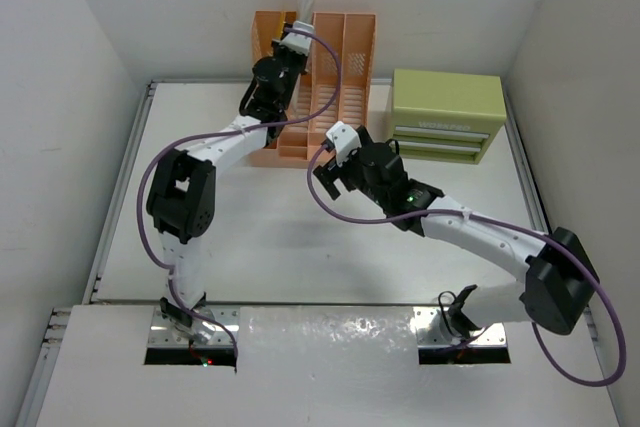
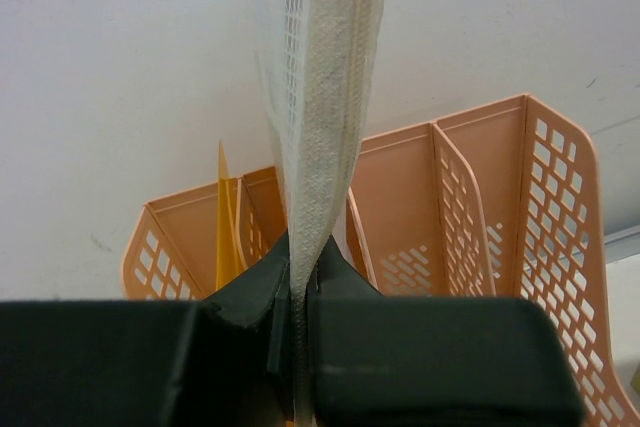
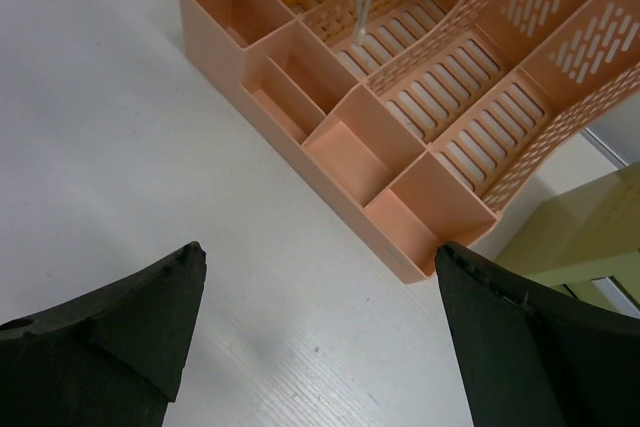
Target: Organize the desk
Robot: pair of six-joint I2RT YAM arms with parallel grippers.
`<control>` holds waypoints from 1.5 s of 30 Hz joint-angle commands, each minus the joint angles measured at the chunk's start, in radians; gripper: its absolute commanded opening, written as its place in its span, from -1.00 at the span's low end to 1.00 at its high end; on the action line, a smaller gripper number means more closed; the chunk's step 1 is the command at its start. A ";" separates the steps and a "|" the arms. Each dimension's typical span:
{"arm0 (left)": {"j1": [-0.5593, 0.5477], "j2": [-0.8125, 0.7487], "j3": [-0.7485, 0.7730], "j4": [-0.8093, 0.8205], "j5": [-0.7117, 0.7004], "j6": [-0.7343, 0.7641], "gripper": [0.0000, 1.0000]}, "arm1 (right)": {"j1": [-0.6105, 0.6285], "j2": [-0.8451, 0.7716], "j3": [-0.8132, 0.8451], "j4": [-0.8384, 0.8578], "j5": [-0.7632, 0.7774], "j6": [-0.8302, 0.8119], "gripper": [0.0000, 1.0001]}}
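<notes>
Top external view shows the surface spreading out before the peach rack at its far edge. My left claw is clamped on a white mesh pouch, upright above the rack's slots; I'd lower it straight, edge-first, clear of the dividers. My right claw hangs wide and empty before the rack.
</notes>
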 commanded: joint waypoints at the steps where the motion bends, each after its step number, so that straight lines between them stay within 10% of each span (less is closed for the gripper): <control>1: 0.017 -0.004 -0.083 -0.083 -0.020 -0.007 -1.00 | -0.001 -0.045 -0.018 0.077 -0.011 -0.009 0.87; 29: 0.016 0.018 -0.083 -0.122 0.011 -0.040 -1.00 | -0.001 -0.116 -0.041 0.051 -0.008 -0.016 0.93; 31: 0.016 0.022 -0.077 -0.128 0.014 -0.045 -0.89 | -0.001 -0.120 -0.041 0.051 -0.006 -0.019 0.93; 34: 0.016 0.031 -0.062 -0.143 0.013 -0.047 -0.20 | -0.001 -0.123 -0.041 0.050 -0.003 -0.020 0.93; 45: 0.022 0.034 -0.004 -0.215 0.002 -0.060 0.03 | -0.001 -0.102 -0.044 0.047 -0.009 -0.002 0.88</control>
